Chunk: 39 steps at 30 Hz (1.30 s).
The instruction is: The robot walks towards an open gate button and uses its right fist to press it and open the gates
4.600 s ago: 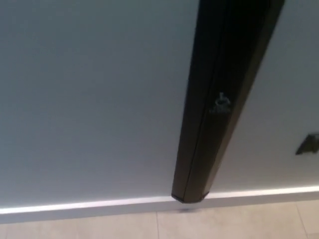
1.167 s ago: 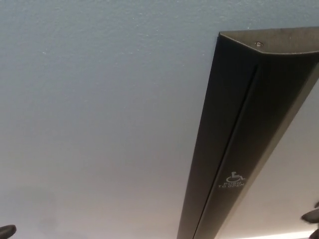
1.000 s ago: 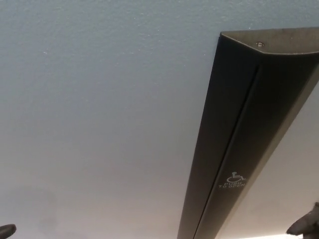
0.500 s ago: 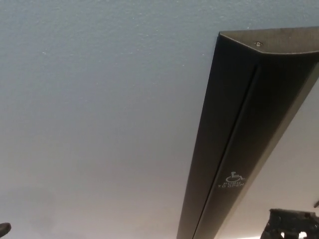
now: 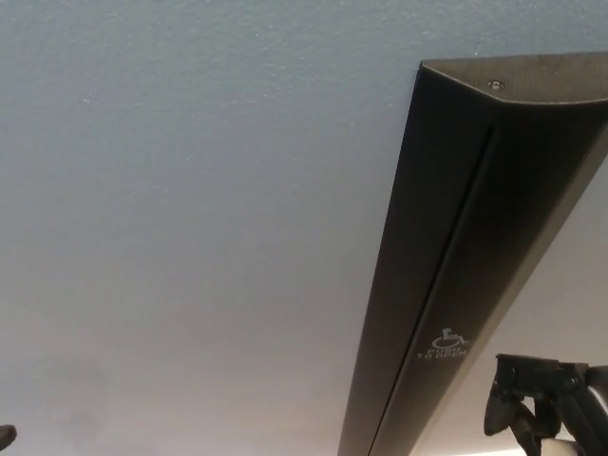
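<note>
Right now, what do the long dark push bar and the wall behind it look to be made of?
The push bar looks like dark metal or hard plastic with a matte, slightly sheened finish: crisp edges, a screw at its top cap, and a printed white wheelchair mark. The wall looks like painted plaster, pale and matte, with a fine grainy texture.

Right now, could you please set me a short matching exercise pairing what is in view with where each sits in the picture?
Things:
1. right hand
2. screw
3. wheelchair sign
4. left hand

Places:
A. top right, on the black panel's end cap
B. bottom left corner
C. bottom right, beside the panel
D. low on the panel's face

Pairs: 1-C, 2-A, 3-D, 4-B
</note>
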Tool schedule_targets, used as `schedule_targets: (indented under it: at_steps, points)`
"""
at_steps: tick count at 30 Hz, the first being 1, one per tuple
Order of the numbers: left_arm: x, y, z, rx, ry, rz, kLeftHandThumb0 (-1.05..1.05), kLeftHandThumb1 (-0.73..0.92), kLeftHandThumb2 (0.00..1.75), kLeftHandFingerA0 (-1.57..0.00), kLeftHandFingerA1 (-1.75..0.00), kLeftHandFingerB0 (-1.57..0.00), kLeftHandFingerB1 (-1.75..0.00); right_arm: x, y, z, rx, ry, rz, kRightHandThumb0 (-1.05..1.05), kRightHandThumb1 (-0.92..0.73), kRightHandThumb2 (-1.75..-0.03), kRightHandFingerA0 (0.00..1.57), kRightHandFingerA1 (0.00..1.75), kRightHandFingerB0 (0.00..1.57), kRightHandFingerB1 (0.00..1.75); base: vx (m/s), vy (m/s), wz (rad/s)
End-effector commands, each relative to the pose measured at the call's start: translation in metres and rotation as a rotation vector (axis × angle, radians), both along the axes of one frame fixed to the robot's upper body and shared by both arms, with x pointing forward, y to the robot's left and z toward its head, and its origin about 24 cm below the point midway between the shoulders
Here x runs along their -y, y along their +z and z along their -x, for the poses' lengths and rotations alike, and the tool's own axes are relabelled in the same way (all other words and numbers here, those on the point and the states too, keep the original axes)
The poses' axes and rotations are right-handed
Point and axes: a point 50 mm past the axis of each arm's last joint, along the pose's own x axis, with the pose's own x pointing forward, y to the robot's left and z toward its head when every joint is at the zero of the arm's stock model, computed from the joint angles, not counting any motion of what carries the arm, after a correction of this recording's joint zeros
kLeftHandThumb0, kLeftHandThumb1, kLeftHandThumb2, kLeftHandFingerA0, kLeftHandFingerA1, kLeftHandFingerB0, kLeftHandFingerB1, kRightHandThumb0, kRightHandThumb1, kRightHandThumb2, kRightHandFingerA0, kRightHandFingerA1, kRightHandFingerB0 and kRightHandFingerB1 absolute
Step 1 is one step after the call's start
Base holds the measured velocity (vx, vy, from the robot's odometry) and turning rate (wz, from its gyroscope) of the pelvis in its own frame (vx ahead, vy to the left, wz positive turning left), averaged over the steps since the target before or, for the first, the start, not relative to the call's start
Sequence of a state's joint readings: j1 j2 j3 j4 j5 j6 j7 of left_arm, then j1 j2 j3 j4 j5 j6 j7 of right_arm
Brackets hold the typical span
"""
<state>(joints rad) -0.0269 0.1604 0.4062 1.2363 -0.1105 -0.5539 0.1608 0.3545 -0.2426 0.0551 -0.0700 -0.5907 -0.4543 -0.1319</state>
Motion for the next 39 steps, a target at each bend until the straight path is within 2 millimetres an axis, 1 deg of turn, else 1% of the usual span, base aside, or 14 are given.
schedule_targets:
  at_steps: [1,7,13,14,17,18,20,22,25,28,31,35,36,39]
  points:
    - [-0.007,0.002,0.005,-0.006,0.012,-0.011,0.04,0.42,1.14,-1.02,-0.95,-0.96,-0.67,-0.004,-0.008,-0.009,-0.047,-0.016,0.042,0.01,-0.49,-1.16,0.99,1.7,0.87,1.49,0.0,0.0,0.0]
    - [-0.008,0.003,0.005,0.004,0.015,-0.014,0.04,0.37,1.22,-1.04,-0.97,-0.99,-0.69,-0.012,-0.011,-0.013,-0.057,-0.02,0.033,0.01,-0.48,-1.17,1.0,1.72,0.88,1.49,0.0,0.0,0.0]
    - [-0.007,0.003,0.003,-0.002,0.008,-0.019,0.04,0.4,1.18,-1.03,-0.96,-0.96,-0.69,-0.018,-0.011,-0.024,-0.062,-0.053,0.025,-0.01,-0.49,-1.18,1.01,1.71,0.87,1.5,0.0,0.0,0.0]
    - [-0.006,0.003,0.003,0.002,0.009,-0.025,0.03,0.41,1.19,-1.04,-0.95,-0.97,-0.71,-0.02,-0.01,-0.03,-0.054,-0.063,0.033,0.0,-0.5,-1.17,0.99,1.75,0.86,1.51,0.0,0.0,0.0]
    - [-0.006,0.003,0.002,0.007,0.013,-0.026,0.02,0.41,1.2,-1.05,-1.01,-1.0,-0.71,-0.022,-0.009,-0.037,-0.062,-0.083,0.039,-0.01,-0.51,-1.17,0.98,1.74,0.86,1.51,0.0,0.0,0.0]
    - [-0.006,0.003,0.002,0.008,0.016,-0.021,0.01,0.42,1.17,-1.05,-1.02,-1.01,-0.7,-0.021,-0.008,-0.04,-0.063,-0.093,0.039,0.0,-0.5,-1.17,0.99,1.74,0.86,1.5,0.0,0.0,0.0]
    - [-0.005,0.003,0.001,0.004,0.014,-0.019,0.02,0.4,1.21,-1.04,-1.0,-0.98,-0.7,-0.02,-0.007,-0.046,-0.053,-0.106,0.041,0.01,-0.49,-1.17,0.99,1.74,0.87,1.49,0.0,0.0,0.0]
    - [-0.005,0.003,0.002,0.01,0.013,-0.019,0.04,0.4,1.22,-1.03,-0.99,-0.97,-0.71,-0.019,-0.005,-0.056,-0.052,-0.122,0.049,0.03,-0.52,-1.12,0.98,1.75,0.85,1.52,0.0,0.0,0.0]
    - [-0.005,0.003,0.001,0.025,0.023,-0.011,0.05,0.4,1.21,-1.03,-0.98,-0.97,-0.72,-0.019,-0.003,-0.066,-0.062,-0.131,0.052,0.02,-0.52,-1.14,0.98,1.73,0.85,1.52,0.0,0.0,0.0]
    - [-0.005,0.004,0.001,0.026,0.019,-0.016,0.05,0.4,1.22,-1.03,-0.98,-0.97,-0.72,-0.018,-0.002,-0.071,-0.069,-0.14,0.048,0.02,-0.51,-1.14,0.97,1.75,0.85,1.52,0.0,0.0,0.0]
    - [-0.005,0.005,0.0,0.027,0.019,-0.025,0.04,0.4,1.22,-1.03,-0.97,-0.97,-0.72,-0.024,0.0,-0.083,-0.07,-0.155,0.042,0.03,-0.52,-1.13,0.97,1.75,0.83,1.53,0.0,0.0,0.0]
    - [-0.006,0.005,0.0,0.027,0.02,-0.024,0.03,0.41,1.19,-1.02,-0.97,-0.98,-0.71,-0.027,0.001,-0.087,-0.065,-0.155,0.042,0.02,-0.51,-1.14,0.97,1.75,0.84,1.52,0.0,0.0,0.0]
    - [-0.007,0.005,0.0,0.028,0.025,-0.023,0.02,0.4,1.22,-1.03,-0.98,-0.99,-0.72,-0.032,0.002,-0.094,-0.056,-0.154,0.035,0.0,-0.5,-1.15,0.97,1.75,0.83,1.55,-0.09,0.004,-0.01]
    - [-0.006,0.005,-0.002,0.028,0.023,-0.026,0.01,0.41,1.21,-1.04,-0.97,-1.0,-0.72,-0.033,0.004,-0.1,-0.047,-0.159,0.04,-0.04,-0.49,-1.18,0.98,1.75,0.86,1.53,-0.09,0.007,0.0]
